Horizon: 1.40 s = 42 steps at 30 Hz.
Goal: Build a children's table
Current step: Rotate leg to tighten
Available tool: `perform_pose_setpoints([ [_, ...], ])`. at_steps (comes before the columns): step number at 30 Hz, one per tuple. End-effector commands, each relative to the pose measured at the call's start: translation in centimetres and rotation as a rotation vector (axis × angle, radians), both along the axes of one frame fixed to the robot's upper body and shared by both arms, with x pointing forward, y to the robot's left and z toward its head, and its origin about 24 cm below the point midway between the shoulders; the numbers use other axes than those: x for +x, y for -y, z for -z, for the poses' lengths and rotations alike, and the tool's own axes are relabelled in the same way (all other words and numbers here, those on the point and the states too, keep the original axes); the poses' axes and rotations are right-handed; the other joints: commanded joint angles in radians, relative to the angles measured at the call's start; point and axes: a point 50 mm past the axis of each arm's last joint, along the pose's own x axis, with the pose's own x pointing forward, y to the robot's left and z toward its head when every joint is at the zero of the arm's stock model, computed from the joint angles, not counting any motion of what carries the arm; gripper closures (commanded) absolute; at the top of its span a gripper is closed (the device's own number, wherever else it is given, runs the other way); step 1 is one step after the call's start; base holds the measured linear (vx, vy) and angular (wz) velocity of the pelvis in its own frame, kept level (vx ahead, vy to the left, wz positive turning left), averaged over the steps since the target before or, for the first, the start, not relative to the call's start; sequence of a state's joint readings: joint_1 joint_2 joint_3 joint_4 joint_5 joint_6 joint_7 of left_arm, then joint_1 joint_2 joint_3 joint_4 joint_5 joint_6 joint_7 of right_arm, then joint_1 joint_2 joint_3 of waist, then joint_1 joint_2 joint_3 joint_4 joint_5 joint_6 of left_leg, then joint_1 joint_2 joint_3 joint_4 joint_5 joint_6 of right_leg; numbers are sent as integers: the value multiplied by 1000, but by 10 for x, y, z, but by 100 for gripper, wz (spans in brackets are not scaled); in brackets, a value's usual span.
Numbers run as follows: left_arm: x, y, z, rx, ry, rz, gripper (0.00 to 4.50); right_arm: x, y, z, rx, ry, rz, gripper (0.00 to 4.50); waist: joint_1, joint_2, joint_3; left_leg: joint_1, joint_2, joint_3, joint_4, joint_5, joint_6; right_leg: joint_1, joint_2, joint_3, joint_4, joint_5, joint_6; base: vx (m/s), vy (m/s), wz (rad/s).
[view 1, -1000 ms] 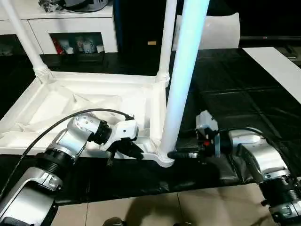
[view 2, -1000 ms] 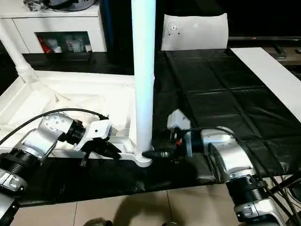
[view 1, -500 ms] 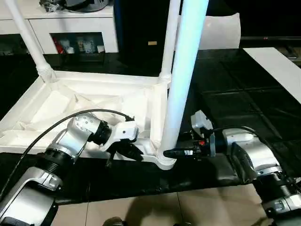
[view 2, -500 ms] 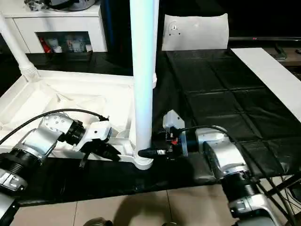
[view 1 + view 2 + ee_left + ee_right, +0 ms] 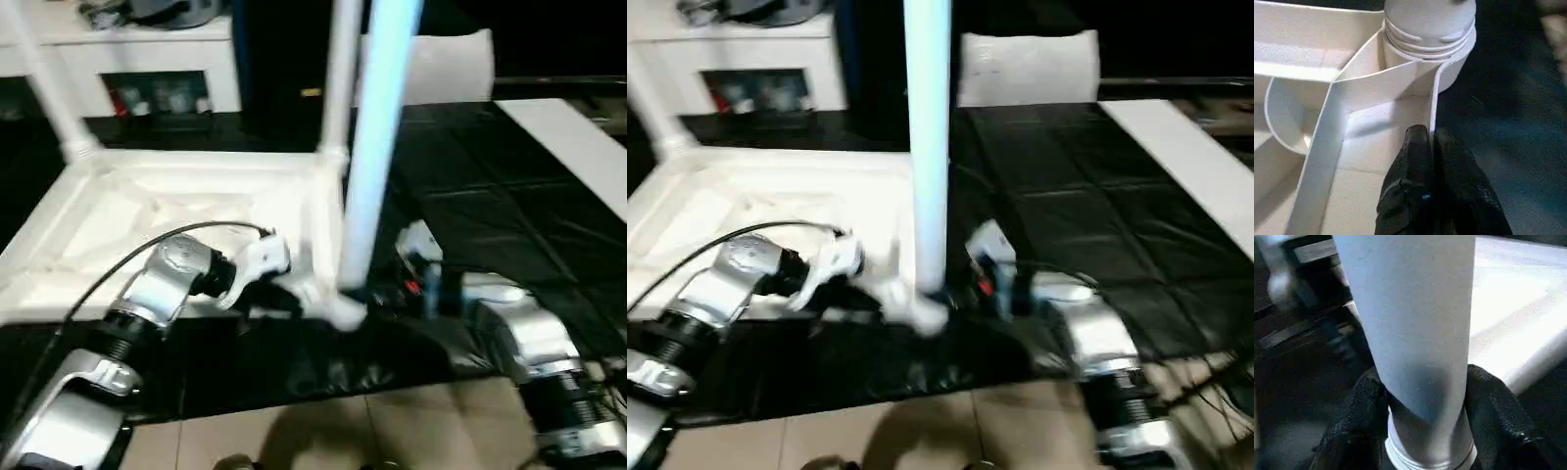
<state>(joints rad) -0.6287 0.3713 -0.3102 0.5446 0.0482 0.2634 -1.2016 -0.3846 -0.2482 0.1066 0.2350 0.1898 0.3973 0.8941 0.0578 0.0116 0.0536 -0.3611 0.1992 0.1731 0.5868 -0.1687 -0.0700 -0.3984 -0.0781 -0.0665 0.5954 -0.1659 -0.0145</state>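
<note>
You're looking at the children's table (image 5: 176,206) lying upside down on black, creased sheeting (image 5: 1087,186): white moulded plastic, thin upright ribs crossing the underside, a raised rim, round ribbed sockets at the corners.

Landmark is the near corner socket (image 5: 1430,34). A smooth white tapered leg (image 5: 377,147) is standing upright in it; in the left wrist view you can see its ringed collar seated in the socket. Two more legs are standing in the far corners, one (image 5: 338,78) behind the socket, one (image 5: 49,83) at the far-left corner.

Left end effector (image 5: 1431,142) is sitting just beside the socket with its black textured fingers pressed together, pinching the thin rim wall of the children's table that runs into the socket.

Right end effector (image 5: 1422,391) is on the other side of the socket, its two padded fingers (image 5: 1359,401) roughly half spread and wrapping the leg's base, touching it on both sides just above the collar.

Beyond the socket, a white pillow-like sheet (image 5: 1029,69) is leaning at the back, a white cabinet (image 5: 147,59) is standing far left, and a long flat white board (image 5: 1181,147) is lying off to the right. Tiled floor (image 5: 323,436) is showing at the near edge.
</note>
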Motion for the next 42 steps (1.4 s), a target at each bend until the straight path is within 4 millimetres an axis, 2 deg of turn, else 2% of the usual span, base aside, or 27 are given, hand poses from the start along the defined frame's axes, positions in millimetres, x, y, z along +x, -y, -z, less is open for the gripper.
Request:
perform_pose_setpoints([
  [1, -2, 37, -5, -109, 15, 5, 450, -1, -27, 7, -5, -58, 25, 256, -5, -3, -56, 13, 18, -14, -75, -354, -22, 33, -61, 30, -101, -559, -101, 0, 0, 0],
  [2, 3, 46, -6, -133, 24, -79, 450, 4, -37, 7, -4, -80, 110, 256, -14, -4, -55, 11, 17, -16, -76, -360, -21, 34, -59, 28, -102, -562, -96, 0, 0, 0],
  [4, 6, 49, -7, -138, 31, -116, 450, 5, -41, 7, -3, -86, 140, 256, -26, -4, -56, 11, 13, -18, -74, -372, -19, 32, -58, 24, -107, -577, -88, 0, 0, 0],
  [5, 12, 55, -8, -135, 53, -212, 450, 12, -52, 8, -27, -105, 259, 256, -32, 0, -56, 9, 12, -18, -73, -374, -15, 32, -58, 25, -109, -580, -82, 0, 0, 0],
  [7, 18, 60, -10, -132, 76, -293, 450, 17, -60, 10, -55, -122, 355, 256, -42, 0, -57, 13, 9, -19, -72, -380, -24, 26, -56, 22, -111, -592, -80, 0, 0, 0],
  [8, 18, 60, -10, -132, 76, -293, 450, 17, -60, 10, -55, -122, 355, 256, -46, 0, -54, 16, 7, -19, -71, -393, -21, 22, -54, 21, -117, -605, -73, 0, 0, 0],
  [10, 23, 65, -15, -141, 105, -360, 450, 19, -73, 5, -23, -112, 358, 256, -48, -1, -55, 17, 5, -17, -68, -398, -8, 20, -55, 22, -122, -609, -65, 0, 0, 0],
  [12, 24, 66, -17, -144, 120, -353, 450, 20, -75, 1, -18, -68, 363, 187, -49, -1, -61, 11, 9, -18, -73, -372, 1, 26, -54, 25, -115, -544, -73, 0, 0, 0],
  [13, 24, 66, -17, -143, 118, -350, 450, 20, -76, 1, -5, -70, 368, 187, -48, 1, -64, 10, 11, -19, -74, -359, 3, 28, -54, 27, -110, -509, -82, 0, 0, 0],
  [14, 23, 65, -17, -141, 120, -339, 450, 20, -75, 0, 14, -78, 374, 187, -48, 1, -66, 4, 14, -17, -77, -332, 9, 33, -53, 31, -102, -433, -106, 0, 0, 0],
  [15, 22, 63, -17, -144, 115, -329, 450, 20, -72, -1, 29, -72, 380, 166, -48, 3, -66, 1, 16, -15, -78, -313, 13, 35, -52, 34, -95, -368, -130, 0, 0, 0],
  [18, 20, 56, -17, -140, 123, -280, 450, 19, -65, -4, 28, -22, 356, 137, -47, 5, -69, 2, 16, -13, -76, -296, 20, 40, -52, 37, -87, -297, -167, 0, 0, 0],
  [21, 18, 51, -16, -136, 112, -262, 450, 16, -61, -6, 38, 4, 305, 119, -43, 3, -71, -1, 15, -8, -73, -248, 35, 46, -55, 38, -81, -235, -188, 0, 0, 0],
  [22, 16, 47, -14, -125, 101, -244, 450, 13, -56, -7, 44, 25, 269, 96, -43, 4, -72, -2, 15, -8, -73, -240, 37, 48, -55, 38, -80, -227, -193, 0, 0, 0],
  [25, 14, 41, -11, -107, 91, -208, 450, 9, -48, -9, 51, 48, 223, 91, -35, 4, -73, -3, 19, -6, -71, -207, 50, 53, -55, 39, -74, -179, -207, 0, 0, 0],
  [26, 12, 35, -9, -85, 87, -166, 450, 6, -40, -9, 43, 62, 185, 68, -34, 4, -73, -3, 18, -6, -71, -198, 52, 53, -54, 38, -74, -171, -212, 0, 0, 0],
  [27, 10, 30, -8, -66, 87, -103, 450, 2, -32, -9, 34, 67, 137, 68, -30, 3, -72, 1, 20, -5, -70, -198, 56, 52, -54, 39, -75, -167, -214, 0, 0, 0],
  [28, 8, 24, -6, -50, 76, -62, 450, -2, -25, -8, 20, 74, 97, 58, -28, 2, -72, -1, 20, -6, -70, -200, 58, 55, -54, 39, -74, -169, -213, 0, 0, 0],
  [31, 5, 19, -6, -36, 68, 9, 450, -6, -18, -8, 2, 80, 38, 47, -21, 5, -68, 4, 23, -4, -74, -231, 48, 48, -55, 39, -77, -212, -212, 0, 0, 0],
  [32, 2, 12, -8, -20, 52, 70, 450, -11, -11, -7, -26, 86, -29, 14, -18, 5, -67, 7, 23, -5, -75, -255, 39, 49, -55, 38, -81, -255, -202, 0, 0, 0],
  [35, -3, -2, -11, 44, 43, 210, 450, -19, 0, -8, -54, 83, -155, 4, -12, 5, -63, 11, 27, -6, -79, -296, 31, 44, -55, 40, -86, -312, -183, 0, 0, 0],
  [40, -8, -11, -13, 78, 1, 334, 450, -23, 5, -9, -99, 72, -276, 4, 1, 5, -64, 14, 30, -5, -79, -300, 18, 39, -58, 42, -83, -314, -189, 0, 0, 0],
  [41, -9, -11, -13, 89, 1, 361, 450, -23, 5, -10, -105, 71, -300, 4, 5, 1, -65, 13, 30, -4, -78, -295, 18, 41, -58, 41, -82, -308, -192, 0, 0, 0],
  [42, -9, -11, -13, 92, 1, 367, 450, -23, 5, -10, -106, 72, -304, 4, 7, 3, -65, 13, 30, -4, -78, -288, 19, 42, -58, 42, -80, -301, -194, 0, 0, 0],
])
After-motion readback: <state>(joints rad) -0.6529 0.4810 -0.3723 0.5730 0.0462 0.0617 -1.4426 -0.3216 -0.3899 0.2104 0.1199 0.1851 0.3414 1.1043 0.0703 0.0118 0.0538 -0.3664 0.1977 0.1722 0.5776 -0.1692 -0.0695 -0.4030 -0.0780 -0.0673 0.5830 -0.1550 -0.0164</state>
